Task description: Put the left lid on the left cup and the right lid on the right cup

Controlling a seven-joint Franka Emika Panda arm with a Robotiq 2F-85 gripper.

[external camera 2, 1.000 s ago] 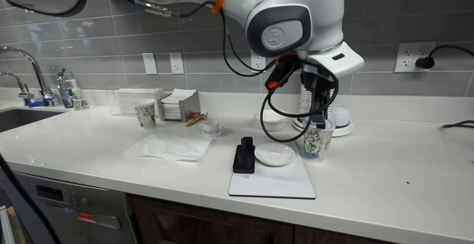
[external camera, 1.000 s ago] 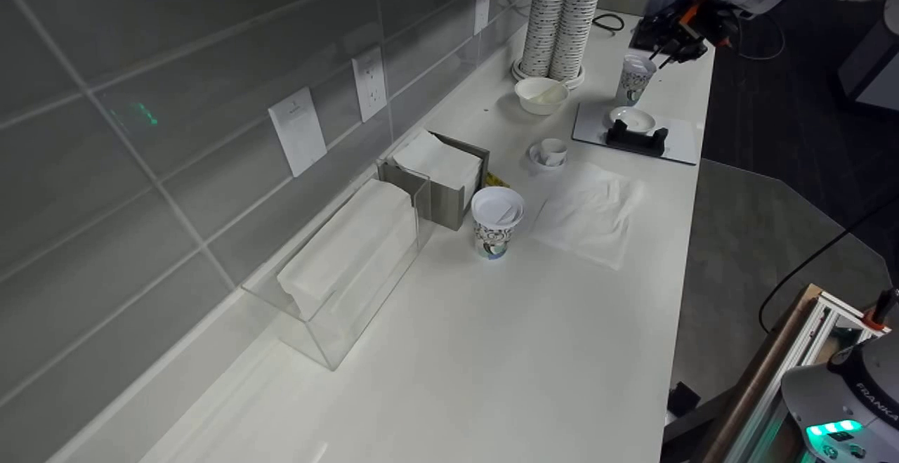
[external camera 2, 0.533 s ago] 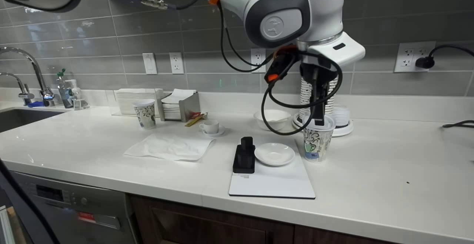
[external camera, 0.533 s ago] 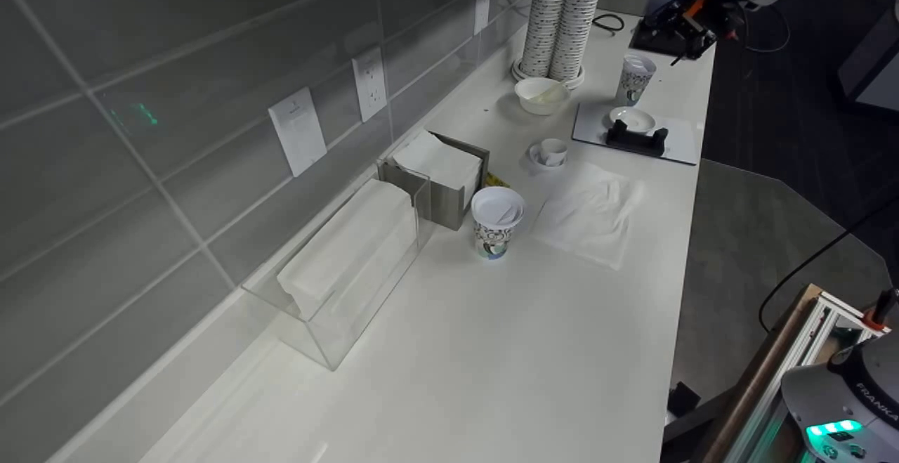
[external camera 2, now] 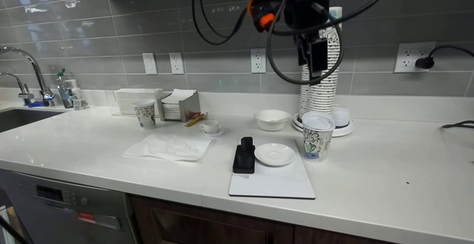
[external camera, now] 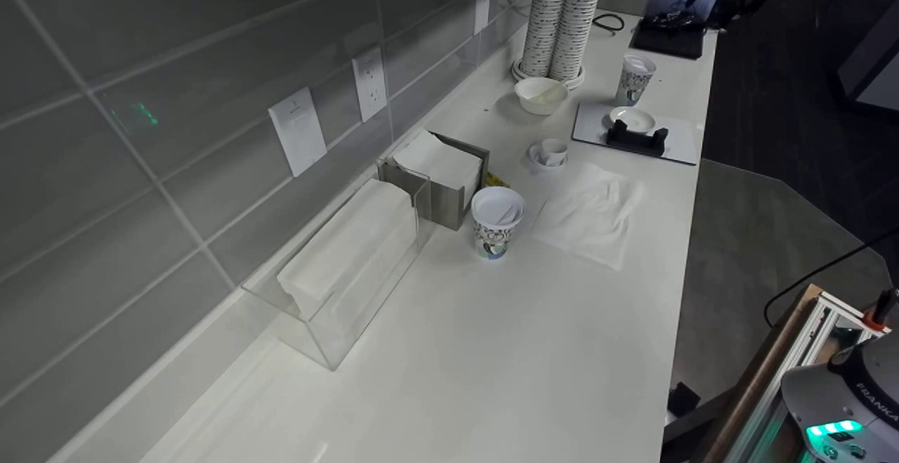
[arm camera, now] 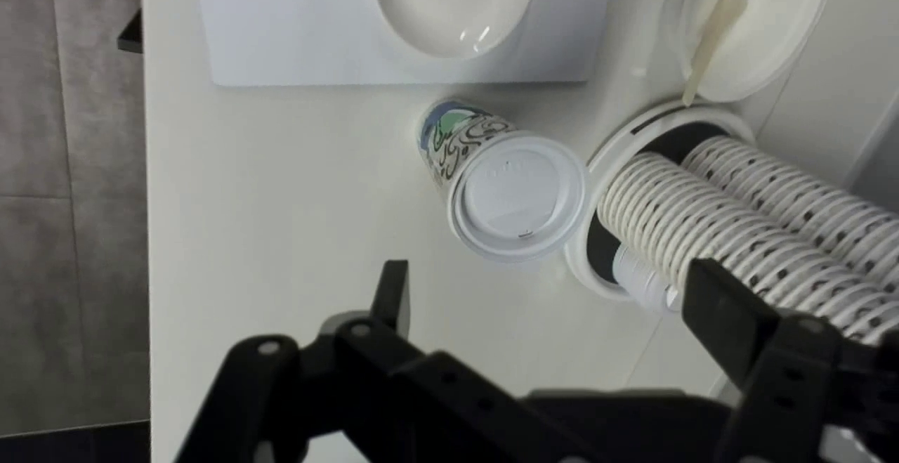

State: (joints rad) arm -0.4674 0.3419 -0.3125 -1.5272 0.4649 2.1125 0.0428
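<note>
The right cup [external camera 2: 316, 144], paper with a swirl print, stands upright beside the white board. Its white lid [arm camera: 518, 194] lies over the cup's mouth; whether it is pressed fully down I cannot tell. Near the napkins stands the left cup [external camera: 494, 242], also upright, with a white lid [external camera: 497, 206] over its top. My gripper [arm camera: 558, 298] hangs above the counter, open, with nothing between its fingers. In the wrist view the right cup sits just beyond the fingertips, apart from them. In an exterior view the gripper [external camera 2: 314, 79] is well above the right lid.
Tall cup stacks [external camera 2: 322, 77] rise behind the right cup, close to the gripper. Nearby are a white bowl [external camera 2: 272, 120], a saucer [external camera 2: 274, 154] on a white board [external camera 2: 272, 184], and a black holder [external camera 2: 244, 157]. Napkin holders [external camera 2: 189, 105] and an espresso cup [external camera 2: 210, 126] stand further left.
The gripper has risen from the right cup's rim and its jaws have spread apart. The right lid has stayed on the cup. The left cup and its lid have not moved.
</note>
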